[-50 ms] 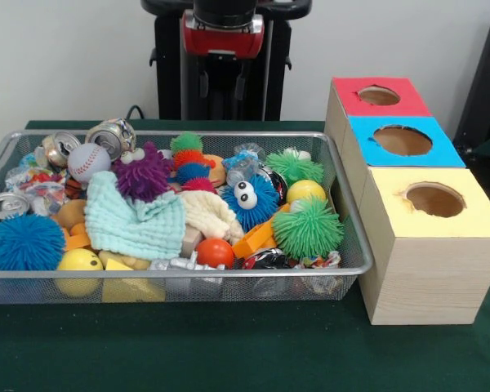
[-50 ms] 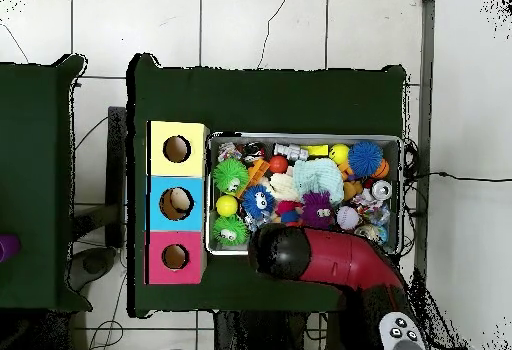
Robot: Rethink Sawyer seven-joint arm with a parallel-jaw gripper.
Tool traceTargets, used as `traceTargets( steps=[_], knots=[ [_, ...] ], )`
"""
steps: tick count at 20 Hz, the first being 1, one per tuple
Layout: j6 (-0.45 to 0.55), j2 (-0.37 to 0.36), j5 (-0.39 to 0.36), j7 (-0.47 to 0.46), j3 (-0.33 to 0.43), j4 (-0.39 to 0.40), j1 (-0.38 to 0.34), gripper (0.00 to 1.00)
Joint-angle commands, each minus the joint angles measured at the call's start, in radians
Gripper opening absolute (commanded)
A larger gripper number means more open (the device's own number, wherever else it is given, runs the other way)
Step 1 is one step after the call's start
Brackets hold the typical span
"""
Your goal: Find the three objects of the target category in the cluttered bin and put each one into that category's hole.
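A wire mesh bin [image 1: 355, 269] [image 2: 304, 137] holds a heap of toys. It contains green spiky balls [image 1: 308, 228] [image 2: 230, 176], a blue spiky ball [image 1: 24, 242], a blue furry toy with eyes [image 1: 250, 201] and a purple one [image 1: 143, 174]. A baseball [image 1: 88, 162], crushed cans [image 1: 113, 136], a mint cloth [image 1: 135, 224] and a cream cloth [image 1: 208, 214] also lie there. Beside the bin stands a wooden box with a red hole [image 1: 379, 95], a blue hole [image 1: 403, 140] and a yellow hole [image 1: 434, 199]. The red arm [image 2: 330, 261] hovers at the bin's edge; its gripper is hidden.
Small yellow balls [image 1: 79, 261] [image 1: 305, 191], an orange ball [image 1: 215, 251] and orange blocks [image 1: 257, 239] fill gaps in the bin. Something pale shows inside the blue hole [image 2: 176, 203] from overhead. Green cloth [image 1: 229, 351] covers the table around the bin.
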Motion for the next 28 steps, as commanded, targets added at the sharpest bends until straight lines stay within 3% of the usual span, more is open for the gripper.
traceTargets(
  steps=[1, 17, 28],
  knots=[
    [-0.074, 0.075, -0.068, -0.014, 0.095, -0.049, -0.022, 1.0],
    [-0.112, 0.11, -0.091, 0.009, 0.104, -0.059, -0.036, 1.0],
    [-0.188, 0.201, -0.129, -0.003, 0.115, -0.102, -0.079, 1.0]
  ],
)
